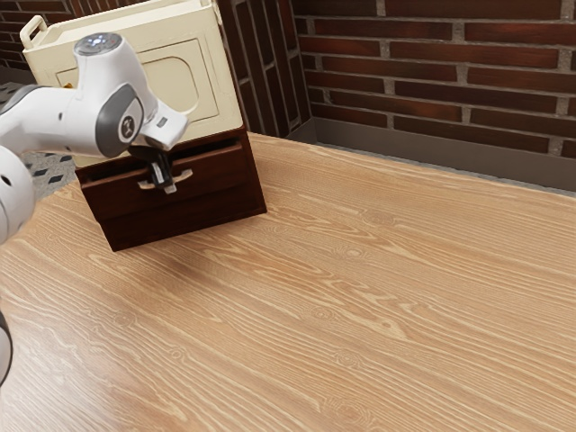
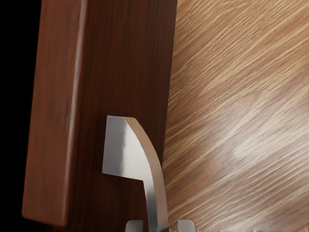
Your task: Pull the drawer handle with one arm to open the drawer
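My gripper [image 1: 166, 176] is at the metal handle [image 1: 184, 175] of the upper dark wood drawer [image 1: 216, 176] in the exterior view. Its two fingertips [image 2: 160, 226] stand on either side of the curved handle [image 2: 155, 186] at the wrist view's lower edge, with a narrow gap on each side, so the gripper is open around it. The reddish-brown drawer front [image 2: 125, 63] lies behind the handle. A dark gap runs along the top edge of this front, and blackness lies behind it. The handle's far end is hidden.
A cream cabinet body [image 1: 211, 90] with a panelled side stands above the dark drawer section. The wooden table [image 1: 360, 297] stretches from the drawer front toward the exterior view's right. A brick wall [image 1: 432, 72] rises behind the table.
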`<state>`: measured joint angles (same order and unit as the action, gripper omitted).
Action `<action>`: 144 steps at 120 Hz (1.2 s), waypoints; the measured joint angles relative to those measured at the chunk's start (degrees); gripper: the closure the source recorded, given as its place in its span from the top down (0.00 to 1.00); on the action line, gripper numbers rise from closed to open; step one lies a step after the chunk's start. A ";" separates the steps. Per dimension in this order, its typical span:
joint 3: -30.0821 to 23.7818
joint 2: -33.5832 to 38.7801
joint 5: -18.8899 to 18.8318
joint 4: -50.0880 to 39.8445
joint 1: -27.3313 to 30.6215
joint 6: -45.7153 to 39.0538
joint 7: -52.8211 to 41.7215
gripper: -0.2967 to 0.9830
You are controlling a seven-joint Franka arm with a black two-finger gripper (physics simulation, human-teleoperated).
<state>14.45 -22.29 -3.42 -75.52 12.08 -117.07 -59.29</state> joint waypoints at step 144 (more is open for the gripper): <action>-4.66 16.85 -1.75 -19.98 -0.59 -0.36 2.45 0.15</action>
<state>9.80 -5.44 -5.17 -95.49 11.49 -117.43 -56.84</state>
